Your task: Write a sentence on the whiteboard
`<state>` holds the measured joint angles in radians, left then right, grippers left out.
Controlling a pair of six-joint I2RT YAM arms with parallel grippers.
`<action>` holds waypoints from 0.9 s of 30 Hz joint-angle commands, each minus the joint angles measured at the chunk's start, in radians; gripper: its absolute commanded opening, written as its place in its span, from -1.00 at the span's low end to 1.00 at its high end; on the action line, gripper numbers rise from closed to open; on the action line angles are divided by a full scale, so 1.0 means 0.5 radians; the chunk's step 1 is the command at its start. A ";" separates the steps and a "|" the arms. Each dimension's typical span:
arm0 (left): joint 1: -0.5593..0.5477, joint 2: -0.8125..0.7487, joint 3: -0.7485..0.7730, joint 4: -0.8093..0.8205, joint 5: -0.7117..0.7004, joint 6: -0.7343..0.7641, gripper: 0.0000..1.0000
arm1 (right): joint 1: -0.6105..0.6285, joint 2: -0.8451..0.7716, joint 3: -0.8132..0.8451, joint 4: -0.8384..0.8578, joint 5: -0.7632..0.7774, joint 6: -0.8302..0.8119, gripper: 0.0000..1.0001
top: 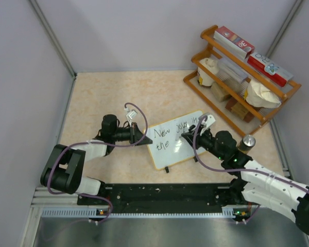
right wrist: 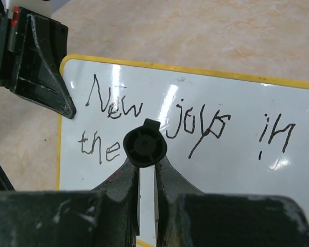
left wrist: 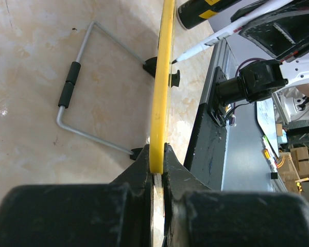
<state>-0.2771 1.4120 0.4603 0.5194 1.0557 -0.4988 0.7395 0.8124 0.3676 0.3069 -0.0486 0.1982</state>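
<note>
Two arms, one board, one job in hand; items as follows.
- Whiteboard (top: pixel 177 140): stands mid-tabletop (top: pixel 108 98), just ahead of the arm bases. It leans back with its written face up and toward the arm bases. Thin yellow frame, rounded corners.
- Wire stand (left wrist: pixel 77 77): bent rod with a black sleeve, reaching out behind the board. Judged to prop it at a writing slant.
- Left fingers (left wrist: pixel 136 172): clenched on the board's left edge, the frame pinched between them. Judged purpose: bracing the light board so pen pressure neither tips nor slides it.
- Right fingers (right wrist: pixel 118 180): clamped around a marker (right wrist: pixel 145 144), seen end-on, its tip aimed at the board face by the lower line. Whether the tip touches cannot be told.
- Writing (right wrist: pixel 115 109): "New joys in" above, "the" below. Judged an unfinished sentence; the next word belongs right of "the", where the marker sits.
- Risk, judged: uneven pressure would skip or smear strokes.
- Rack (top: pixel 242 77): orange wooden shelves with boxes, far right corner, well apart from the work.
</note>
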 commanded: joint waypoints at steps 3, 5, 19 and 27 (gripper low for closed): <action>0.002 0.038 0.031 0.032 -0.090 0.185 -1.00 | 0.030 0.078 0.066 0.104 0.088 -0.007 -1.00; 0.005 0.038 0.031 0.032 -0.087 0.185 -1.00 | 0.030 0.078 0.063 0.119 0.079 0.002 -1.00; 0.002 0.051 0.031 0.057 -0.065 0.169 -1.00 | 0.034 0.069 0.053 0.169 0.091 0.039 -1.00; 0.002 0.057 0.031 0.066 -0.056 0.163 -1.00 | 0.034 0.063 0.053 0.144 0.165 0.045 -1.00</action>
<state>-0.2764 1.4166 0.4618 0.5217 1.0592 -0.5003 0.7471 0.8452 0.3679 0.3374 -0.0036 0.2192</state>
